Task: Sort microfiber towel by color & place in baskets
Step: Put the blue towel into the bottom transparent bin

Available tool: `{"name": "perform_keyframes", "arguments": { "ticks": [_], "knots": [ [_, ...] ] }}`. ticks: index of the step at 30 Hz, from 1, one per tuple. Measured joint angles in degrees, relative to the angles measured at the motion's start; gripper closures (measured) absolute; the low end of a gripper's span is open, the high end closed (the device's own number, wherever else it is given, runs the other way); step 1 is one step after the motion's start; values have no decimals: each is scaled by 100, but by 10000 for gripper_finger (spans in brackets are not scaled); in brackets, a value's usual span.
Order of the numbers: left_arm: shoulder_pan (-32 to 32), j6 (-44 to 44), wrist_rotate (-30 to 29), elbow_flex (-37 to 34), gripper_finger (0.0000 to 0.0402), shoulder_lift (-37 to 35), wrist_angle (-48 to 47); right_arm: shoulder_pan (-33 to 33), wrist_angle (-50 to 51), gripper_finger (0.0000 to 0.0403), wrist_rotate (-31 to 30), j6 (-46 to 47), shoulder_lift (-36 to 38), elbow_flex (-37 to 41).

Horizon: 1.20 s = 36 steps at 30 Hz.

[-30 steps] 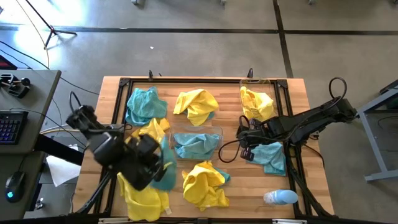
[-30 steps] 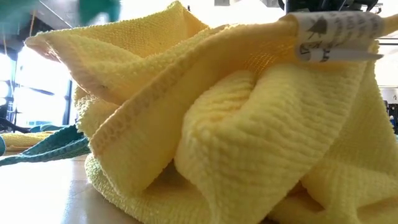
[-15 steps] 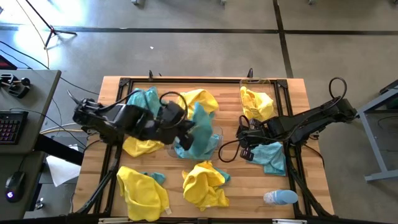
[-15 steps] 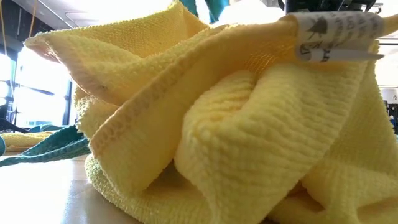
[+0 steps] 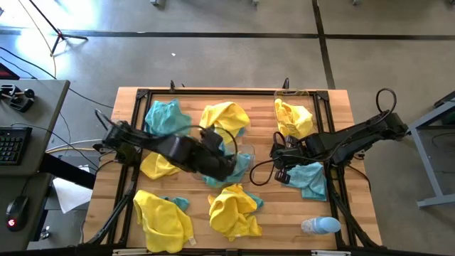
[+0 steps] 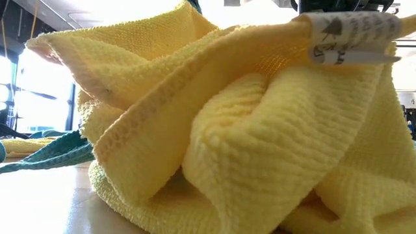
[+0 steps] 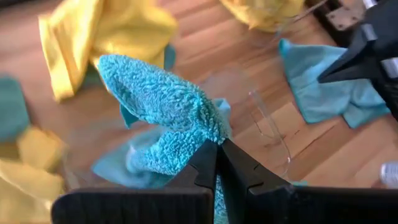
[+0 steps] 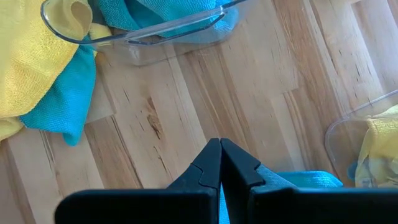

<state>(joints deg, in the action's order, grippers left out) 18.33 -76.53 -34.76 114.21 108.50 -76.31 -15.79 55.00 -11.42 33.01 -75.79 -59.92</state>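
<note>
Now we are holding a teal towel [image 7: 163, 102] pinched in our closed left hand [image 7: 217, 163] over the middle basket [image 7: 270, 127]; our right hand [image 8: 220, 163] is hovering closed over another teal towel [image 5: 310, 178].

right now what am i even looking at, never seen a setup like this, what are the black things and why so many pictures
These are four camera views of one wooden table where a robot with two dark arms sorts cloths by colour.

The high view looks straight down. The left hand is over the clear plastic basket at the table's middle, pinched shut on a fluffy teal-blue microfiber towel; the left wrist camera shows that grip up close. The right hand waits, shut, above another teal towel at the table's right side, holding nothing that I can see.

Yellow and teal towels lie scattered around, and a second clear basket at the far right corner holds yellow ones. A small pale bottle lies near the front edge.

The low view is almost filled by one crumpled yellow towel.
</note>
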Motion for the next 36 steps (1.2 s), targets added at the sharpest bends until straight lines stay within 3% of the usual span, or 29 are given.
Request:
{"name": "perform_keyframes", "arguments": {
  "ticks": [3, 7, 13, 20, 36],
  "knots": [
    [-52, -568, 30, 0, 401, 346, -2, 0, 0, 403, 0, -33, 0, 0],
    [-276, -587, 208, -2, 401, 745, -17, 0, 0, 403, 0, -85, 0, 0],
    [-559, -591, 1343, -2, 401, 1147, -52, 0, -1, 403, 2, -93, 0, -1],
    [-642, -333, 1666, -2, 398, 1537, 57, 0, 2, 403, 117, -92, 0, 0],
    [-888, -575, 2150, 4, 310, 2298, 454, 0, 185, 403, 543, -90, -4, 0]
  ]
}}
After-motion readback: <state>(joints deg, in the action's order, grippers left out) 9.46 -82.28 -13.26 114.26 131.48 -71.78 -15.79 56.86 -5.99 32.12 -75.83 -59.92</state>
